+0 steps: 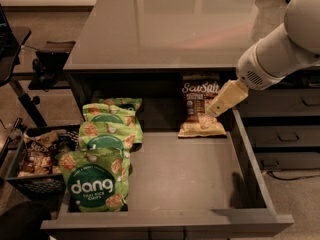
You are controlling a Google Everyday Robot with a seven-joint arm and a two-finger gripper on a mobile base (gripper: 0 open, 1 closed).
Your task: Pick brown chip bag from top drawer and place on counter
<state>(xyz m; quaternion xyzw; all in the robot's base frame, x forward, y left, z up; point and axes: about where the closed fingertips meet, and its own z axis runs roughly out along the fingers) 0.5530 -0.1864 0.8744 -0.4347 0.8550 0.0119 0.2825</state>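
The brown chip bag (194,104) leans upright against the back wall of the open top drawer (185,176), at its back right. Its white "Sea Salt" script shows, and its tan lower part rests on the drawer floor. My gripper (214,109), cream coloured on a white arm, reaches down from the right over the drawer's right wall. Its tip is at the bag's right edge, overlapping it. The counter (165,29) is the glossy grey top just behind and above the drawer.
Several green "dang" bags (102,154) are stacked along the drawer's left side. A black basket of snacks (30,159) stands on the floor at the left. Narrower handled drawers (285,134) are at the right. Dark furniture (47,59) stands at the far left.
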